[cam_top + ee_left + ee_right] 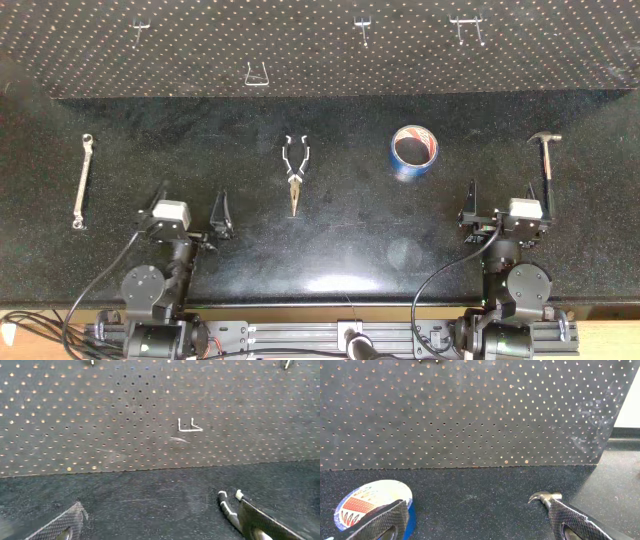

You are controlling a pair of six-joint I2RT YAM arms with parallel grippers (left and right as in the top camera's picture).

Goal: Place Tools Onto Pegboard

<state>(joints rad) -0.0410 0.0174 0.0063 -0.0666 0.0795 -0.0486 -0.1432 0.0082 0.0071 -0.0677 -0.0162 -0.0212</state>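
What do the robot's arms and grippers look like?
Both arms are black, with rounded joint housings. The left gripper and right gripper each carry a pale silver block behind two flat dark fingers with a woven pattern. A black cable loops beside each arm.

— what sort of place is shown?
— a workshop-style bench is suggested: a perforated pegboard [320, 45] fitted with metal hooks [257, 83] is stood behind a black worktop [350, 240].
— and what else is seen?
— hand tools are laid out: a wrench [82, 182], pliers [295, 172], a hammer [547, 170], a tape roll [408, 170].
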